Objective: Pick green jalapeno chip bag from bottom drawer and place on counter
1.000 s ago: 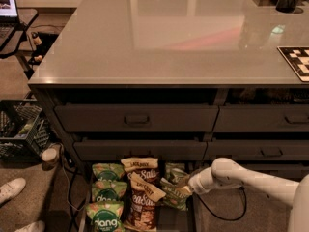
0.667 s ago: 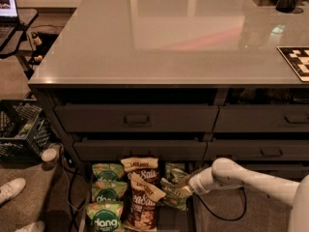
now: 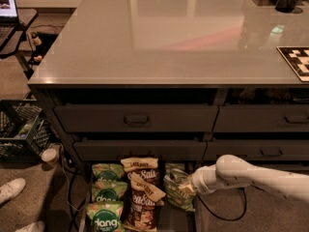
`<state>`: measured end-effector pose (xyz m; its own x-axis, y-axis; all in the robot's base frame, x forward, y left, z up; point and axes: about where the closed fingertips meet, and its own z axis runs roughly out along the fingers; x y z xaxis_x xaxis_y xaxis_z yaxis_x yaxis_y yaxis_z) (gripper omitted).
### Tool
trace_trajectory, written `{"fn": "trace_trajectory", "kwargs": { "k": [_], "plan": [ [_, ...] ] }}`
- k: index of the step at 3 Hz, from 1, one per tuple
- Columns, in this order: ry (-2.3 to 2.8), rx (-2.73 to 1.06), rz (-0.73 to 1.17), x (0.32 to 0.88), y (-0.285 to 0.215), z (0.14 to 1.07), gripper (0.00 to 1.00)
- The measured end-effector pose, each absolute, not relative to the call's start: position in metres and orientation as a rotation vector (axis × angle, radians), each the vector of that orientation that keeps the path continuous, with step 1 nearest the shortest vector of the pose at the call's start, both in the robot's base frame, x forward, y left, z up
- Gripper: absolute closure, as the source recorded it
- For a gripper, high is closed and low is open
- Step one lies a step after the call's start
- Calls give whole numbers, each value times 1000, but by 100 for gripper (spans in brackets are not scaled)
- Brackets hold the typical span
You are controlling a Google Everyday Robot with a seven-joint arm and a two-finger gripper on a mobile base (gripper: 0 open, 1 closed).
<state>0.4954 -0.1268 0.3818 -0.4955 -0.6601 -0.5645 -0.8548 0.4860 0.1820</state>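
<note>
The bottom drawer (image 3: 86,211) is pulled open under the counter (image 3: 159,42). It holds several chip bags: bright green "dang" bags on the left, brown-and-cream "Sea Salt" bags in the middle. On the right lies the dull olive-green jalapeno chip bag (image 3: 175,194); a second like it (image 3: 174,168) lies just behind. My white arm reaches in from the right, and my gripper (image 3: 186,187) is at the right edge of the front olive-green bag, touching it.
Two rows of shut dark drawers with handles (image 3: 136,120) stand above the open drawer. A checkered board (image 3: 297,62) lies on the counter's right edge. A black crate (image 3: 19,129), a cup (image 3: 49,156), cables and a white shoe (image 3: 12,190) are on the floor left.
</note>
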Motion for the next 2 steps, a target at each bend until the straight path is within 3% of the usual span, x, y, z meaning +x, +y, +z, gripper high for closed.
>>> {"fn": "trace_trajectory", "kwargs": {
  "k": [2],
  "plan": [
    [2344, -1233, 547, 479, -135, 434, 100]
  ]
}}
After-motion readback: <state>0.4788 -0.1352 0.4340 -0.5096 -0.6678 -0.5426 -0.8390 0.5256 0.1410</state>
